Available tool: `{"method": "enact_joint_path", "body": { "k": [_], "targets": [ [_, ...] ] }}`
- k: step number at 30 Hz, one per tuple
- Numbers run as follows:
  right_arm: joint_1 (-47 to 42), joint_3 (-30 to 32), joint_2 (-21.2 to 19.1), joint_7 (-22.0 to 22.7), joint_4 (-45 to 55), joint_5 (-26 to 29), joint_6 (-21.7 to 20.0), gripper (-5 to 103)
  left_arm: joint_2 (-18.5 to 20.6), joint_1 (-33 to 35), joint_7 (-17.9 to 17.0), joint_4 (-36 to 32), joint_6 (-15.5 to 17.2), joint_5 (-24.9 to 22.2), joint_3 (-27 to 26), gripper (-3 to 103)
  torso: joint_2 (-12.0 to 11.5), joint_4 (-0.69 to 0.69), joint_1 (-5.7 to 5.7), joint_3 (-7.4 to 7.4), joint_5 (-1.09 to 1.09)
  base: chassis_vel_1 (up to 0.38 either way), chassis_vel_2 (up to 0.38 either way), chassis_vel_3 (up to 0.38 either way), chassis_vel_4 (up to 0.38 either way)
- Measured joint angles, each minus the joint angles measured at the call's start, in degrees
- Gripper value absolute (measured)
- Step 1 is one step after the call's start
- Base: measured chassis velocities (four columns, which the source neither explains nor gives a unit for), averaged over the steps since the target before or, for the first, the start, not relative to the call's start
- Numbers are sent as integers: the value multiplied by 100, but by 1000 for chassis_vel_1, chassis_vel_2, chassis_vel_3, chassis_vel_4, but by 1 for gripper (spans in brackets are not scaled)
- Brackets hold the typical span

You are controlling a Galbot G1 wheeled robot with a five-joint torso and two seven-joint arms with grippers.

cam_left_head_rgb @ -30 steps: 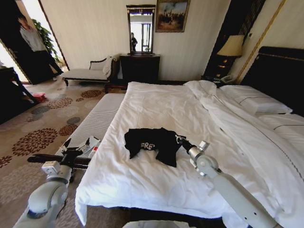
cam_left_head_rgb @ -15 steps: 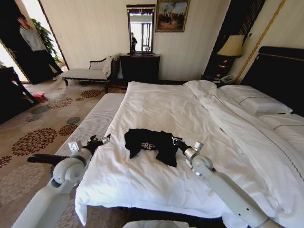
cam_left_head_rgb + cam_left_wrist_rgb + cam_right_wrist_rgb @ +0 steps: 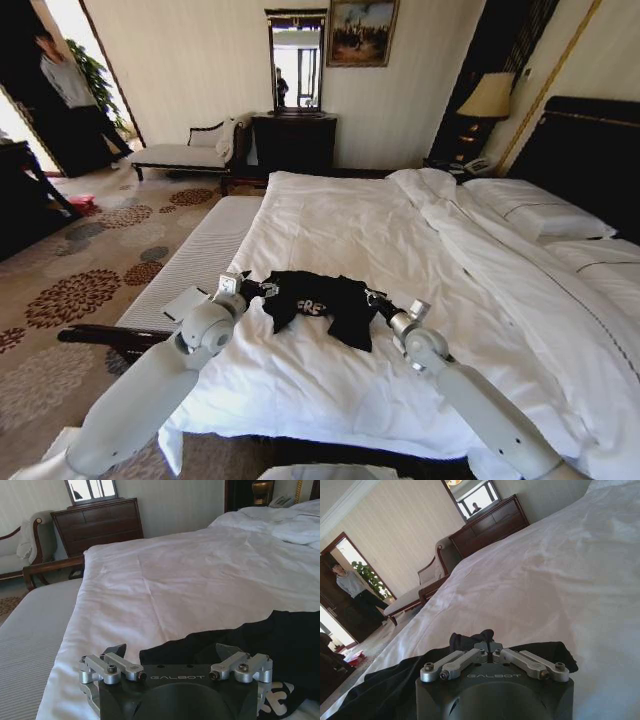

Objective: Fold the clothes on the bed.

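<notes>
Since a second ago my left arm has swung up from low at the left of the head view, over the striped bench point(image 3: 190, 262), and brought my left gripper point(image 3: 252, 288) to the left edge of the T-shirt point(image 3: 320, 303); my right arm has barely shifted. In the left wrist view my left gripper's point(image 3: 170, 655) fingers stand spread wide, nothing between them, with black cloth just ahead. The T-shirt lies bunched a little below the middle of the head view, on the near part of the bed point(image 3: 350, 225), its white lettering partly showing. At its right edge my right gripper point(image 3: 372, 296) has its fingers pressed together on a fold of the black fabric. I judge the folding barely begun: the shirt is still rumpled, not yet spread flat or squared.
</notes>
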Motion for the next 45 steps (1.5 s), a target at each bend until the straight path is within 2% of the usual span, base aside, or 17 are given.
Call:
{"method": "enact_joint_path", "body": {
  "k": [1, 3, 14, 24, 33, 34, 37, 39, 40, 42, 45],
  "targets": [
    [0, 0, 0, 0, 0, 0, 0, 0, 0, 0, 0, 0, 0, 0, 0, 100, 0, 0, 0, 0, 0, 0, 0, 0, 0],
    [-50, 64, 1, 0, 2, -6, 3, 0, -103, -260, -242, 104, 59, -252, 277, 100, 0, 0, 0, 0, 1, 0, 0, 0, 0],
    [-108, 155, -2, -2, -52, -46, 15, 0, -154, -452, -702, 491, 52, -372, 981, 100, 0, 1, -1, -1, 0, 0, 0, 0, 0],
    [-64, 121, 9, 3, -86, -64, 19, 0, -54, -429, -787, 642, 33, -405, 1205, 100, 0, 1, -1, -1, -1, 0, 0, 0, 0],
    [-75, 124, 3, 9, -75, -67, 29, 0, -291, -403, -777, 812, 27, -424, 1346, 100, 0, 0, -1, 0, -1, 0, 0, 0, 0],
    [-76, 125, 3, 9, -74, -67, 31, 0, -317, -411, -776, 844, 26, -423, 1357, 102, 0, 0, -1, -1, -1, 0, 0, 0, 0],
    [-76, 129, 0, 9, -73, -67, 37, 0, -371, -435, -766, 930, 25, -395, 1367, 98, 1, 0, -1, -1, -1, 0, 0, 0, 0],
    [-76, 132, 0, 9, -74, -67, 45, 0, -417, -455, -725, 990, 24, -339, 1370, 89, 0, 1, -1, -1, -1, 0, 0, 0, 0],
    [-76, 133, -1, 9, -75, -68, 47, 0, -424, -458, -708, 996, 23, -327, 1370, 89, 0, 0, -1, -1, -1, 0, 0, 0, 0],
    [-77, 136, -4, 10, -83, -67, 55, 0, -439, -472, -637, 1001, 22, -313, 1371, 78, 1, 0, -1, -1, 0, 0, 0, 0, 0],
    [-77, 142, -10, 13, -88, -67, 59, 0, -449, -481, -602, 1001, 21, -313, 1377, 72, 1, 1, -1, -1, 0, 0, 0, 0, 0]
  ]
}}
